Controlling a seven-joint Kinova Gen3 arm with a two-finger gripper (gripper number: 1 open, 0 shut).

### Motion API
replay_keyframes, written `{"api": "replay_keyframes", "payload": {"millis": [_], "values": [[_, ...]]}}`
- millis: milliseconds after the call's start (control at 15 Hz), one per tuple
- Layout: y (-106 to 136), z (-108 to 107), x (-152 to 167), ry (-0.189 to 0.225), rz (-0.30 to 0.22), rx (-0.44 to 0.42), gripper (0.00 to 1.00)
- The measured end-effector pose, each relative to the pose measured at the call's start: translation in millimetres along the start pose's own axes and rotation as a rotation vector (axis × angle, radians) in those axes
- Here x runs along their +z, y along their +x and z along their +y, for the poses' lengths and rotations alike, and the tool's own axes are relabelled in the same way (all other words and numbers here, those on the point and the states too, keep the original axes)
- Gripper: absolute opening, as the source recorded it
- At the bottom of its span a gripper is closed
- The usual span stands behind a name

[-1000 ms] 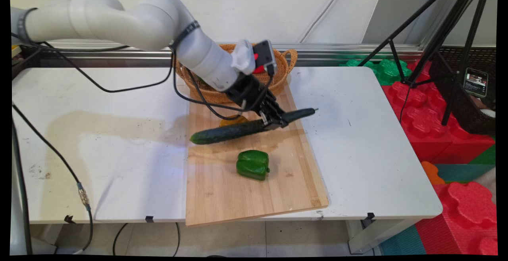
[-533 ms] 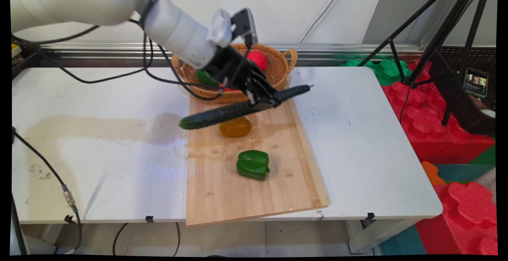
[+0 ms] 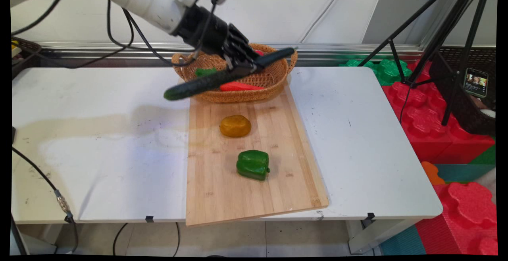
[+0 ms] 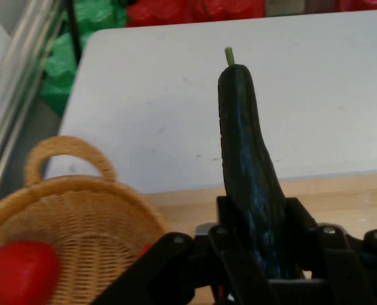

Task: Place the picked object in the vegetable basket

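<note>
My gripper (image 3: pixel 248 66) is shut on a long dark green cucumber (image 3: pixel 198 84), held near its stem half and lifted in the air in front of the wicker basket (image 3: pixel 278 76). The cucumber slopes down to the left, its tip past the basket's left side. In the hand view the cucumber (image 4: pixel 248 165) rises from between the gripper (image 4: pixel 264 254) fingers, stem end away from me. The basket (image 4: pixel 67 210) holds a red fruit (image 4: pixel 16 270), a long orange-red item (image 3: pixel 238 86) and a green item (image 3: pixel 205 71).
A wooden cutting board (image 3: pixel 222 197) lies on the white table (image 3: pixel 99 154), carrying a yellow-orange fruit (image 3: pixel 235 126) and a green bell pepper (image 3: pixel 253 164). A black tripod (image 3: pixel 436 35) and red and green foam blocks (image 3: pixel 428 126) stand to the right of the table.
The arm has risen and moved back toward the basket, carrying the cucumber off the board. The yellow-orange fruit, earlier partly hidden behind the cucumber, now shows fully.
</note>
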Motion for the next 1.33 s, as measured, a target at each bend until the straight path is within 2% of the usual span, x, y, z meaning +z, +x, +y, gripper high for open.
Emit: {"api": "replay_keyframes", "payload": {"millis": [400, 800, 1067, 1333], "values": [[-1, -49, -10, 0.082, 0.0, 0.067, 0.0], [0, -88, 18, 0.138, -0.03, 0.126, 0.0], [-3, -102, 49, 0.143, -0.061, 0.142, 0.0], [-16, -115, 84, 0.137, -0.112, 0.134, 0.0]]}}
